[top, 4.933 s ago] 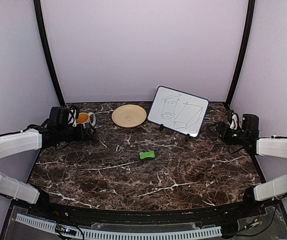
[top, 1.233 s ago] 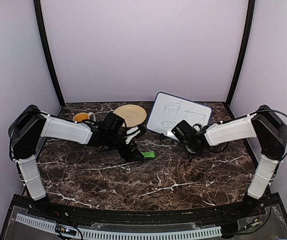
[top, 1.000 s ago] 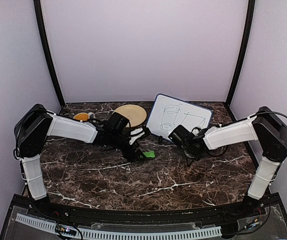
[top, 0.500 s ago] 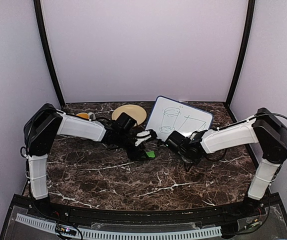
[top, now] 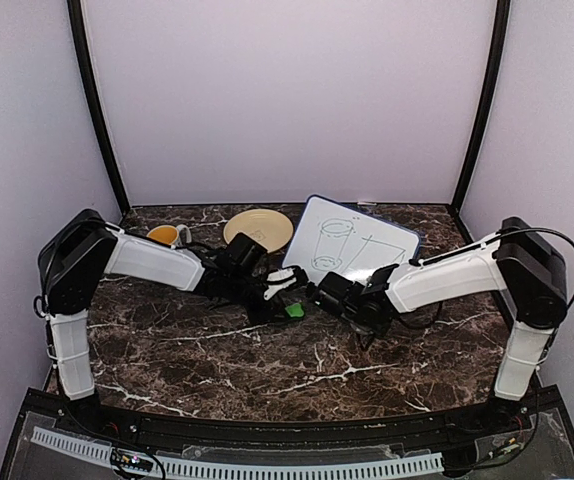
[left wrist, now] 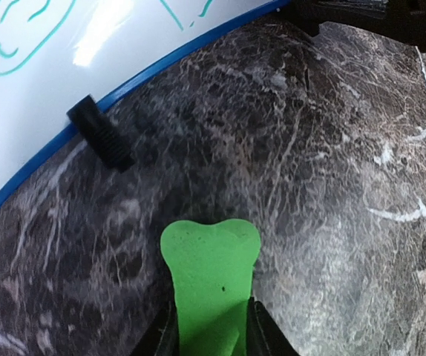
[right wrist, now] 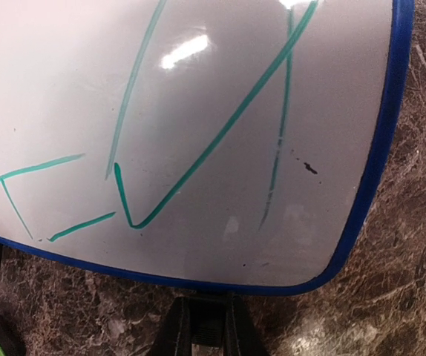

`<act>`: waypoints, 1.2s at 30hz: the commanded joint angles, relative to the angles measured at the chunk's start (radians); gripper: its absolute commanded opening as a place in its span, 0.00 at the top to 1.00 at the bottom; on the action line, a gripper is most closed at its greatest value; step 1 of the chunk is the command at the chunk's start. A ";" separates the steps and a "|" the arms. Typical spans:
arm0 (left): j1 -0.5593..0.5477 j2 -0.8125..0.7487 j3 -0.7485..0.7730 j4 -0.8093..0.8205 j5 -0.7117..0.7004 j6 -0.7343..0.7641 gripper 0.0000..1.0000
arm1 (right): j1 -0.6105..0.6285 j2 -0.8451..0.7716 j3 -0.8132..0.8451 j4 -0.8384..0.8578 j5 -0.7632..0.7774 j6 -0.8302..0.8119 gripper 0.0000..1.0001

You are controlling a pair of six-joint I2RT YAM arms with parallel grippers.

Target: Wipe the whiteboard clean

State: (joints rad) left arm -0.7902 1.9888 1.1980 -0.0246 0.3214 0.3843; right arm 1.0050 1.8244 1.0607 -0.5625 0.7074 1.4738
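the left gripper (left wrist: 211, 320) pinches a green eraser (left wrist: 209, 256) on the marble table (top: 267, 370) as the right gripper (right wrist: 204, 317), nearly closed, nips the lower edge of the tilted, still-sketched whiteboard (top: 352, 245) at mid-back; lifting eraser to board likely comes next.

green eraser's (left wrist: 209, 274) end hidden between fingers (left wrist: 261, 337), whiteboard (right wrist: 183, 133) cropped
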 commanded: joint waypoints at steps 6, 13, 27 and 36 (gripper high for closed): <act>0.028 -0.239 -0.227 0.068 -0.205 -0.188 0.75 | 0.106 0.053 0.114 -0.112 0.067 0.190 0.96; 0.043 -0.351 -0.333 0.085 -0.259 -0.245 0.76 | 0.169 0.109 0.178 -0.165 0.049 0.254 0.82; 0.059 -0.365 -0.381 0.106 -0.266 -0.293 0.76 | 0.253 0.065 0.238 -0.178 0.099 0.174 0.46; 0.063 -0.378 -0.395 0.106 -0.240 -0.319 0.75 | 0.267 -0.090 0.136 0.086 0.005 -0.362 0.45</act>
State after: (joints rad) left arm -0.7357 1.6543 0.8230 0.0669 0.0662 0.0891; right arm 1.2644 1.8454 1.2545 -0.6117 0.7380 1.4017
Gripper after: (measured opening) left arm 0.265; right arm 0.542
